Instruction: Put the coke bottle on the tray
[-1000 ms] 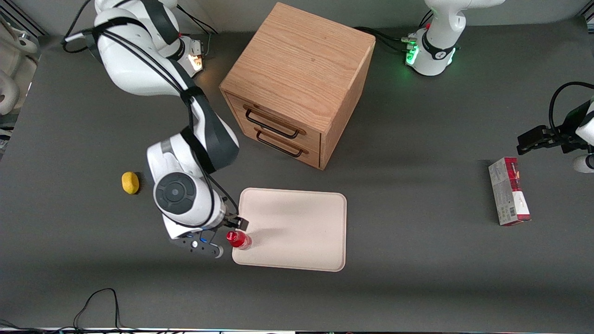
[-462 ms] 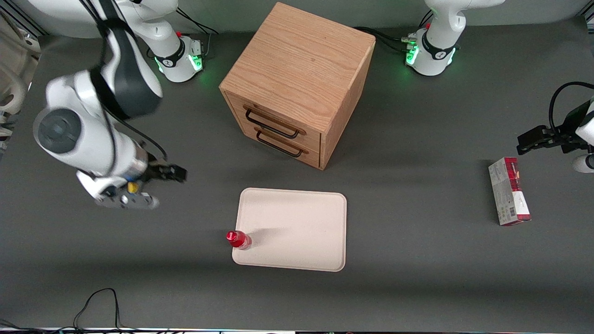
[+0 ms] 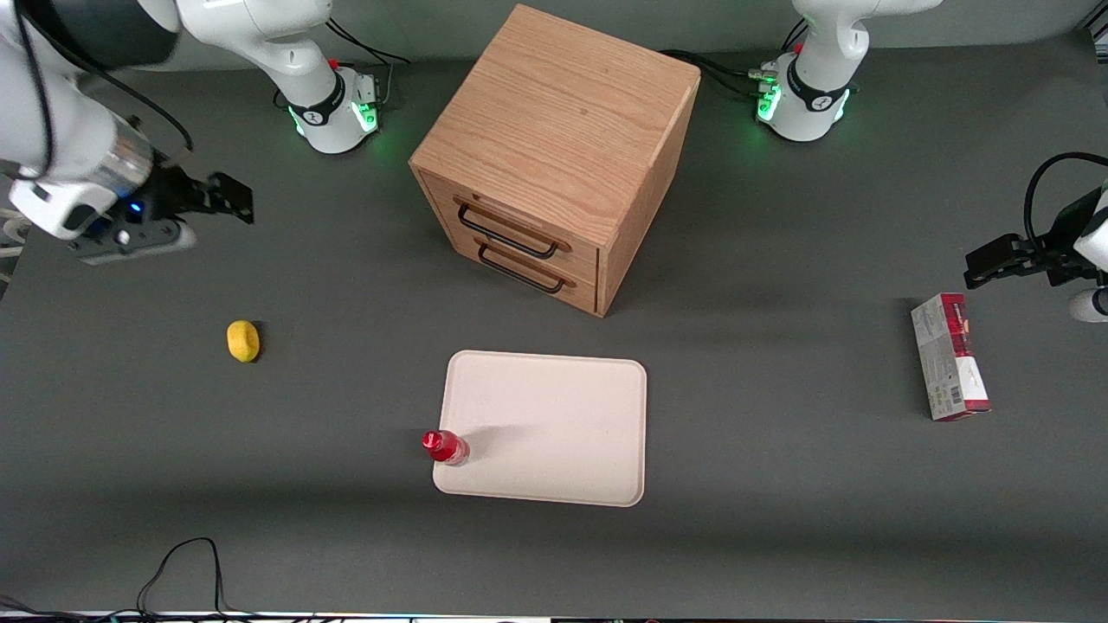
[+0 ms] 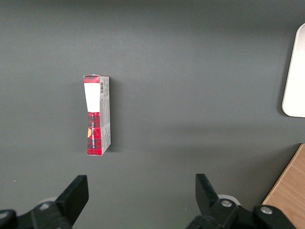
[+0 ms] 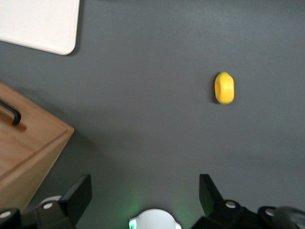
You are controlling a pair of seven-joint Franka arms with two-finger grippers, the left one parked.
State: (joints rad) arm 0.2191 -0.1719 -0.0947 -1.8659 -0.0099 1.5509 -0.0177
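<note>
Coke bottle (image 3: 445, 446) stood upright on tray (image 3: 554, 433) corner.
Claw (image 3: 227, 197) spread and held nothing, raised above counter (image 3: 779, 519) at working arm's end, well apart.

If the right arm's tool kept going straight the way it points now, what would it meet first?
The tool, open and raised at the working arm's end of the table, points almost straight down at the bare table top. Nothing shows between them, so the table top would come first.

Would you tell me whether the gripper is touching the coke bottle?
Apart: in the front view the open gripper hangs far from the coke bottle.
</note>
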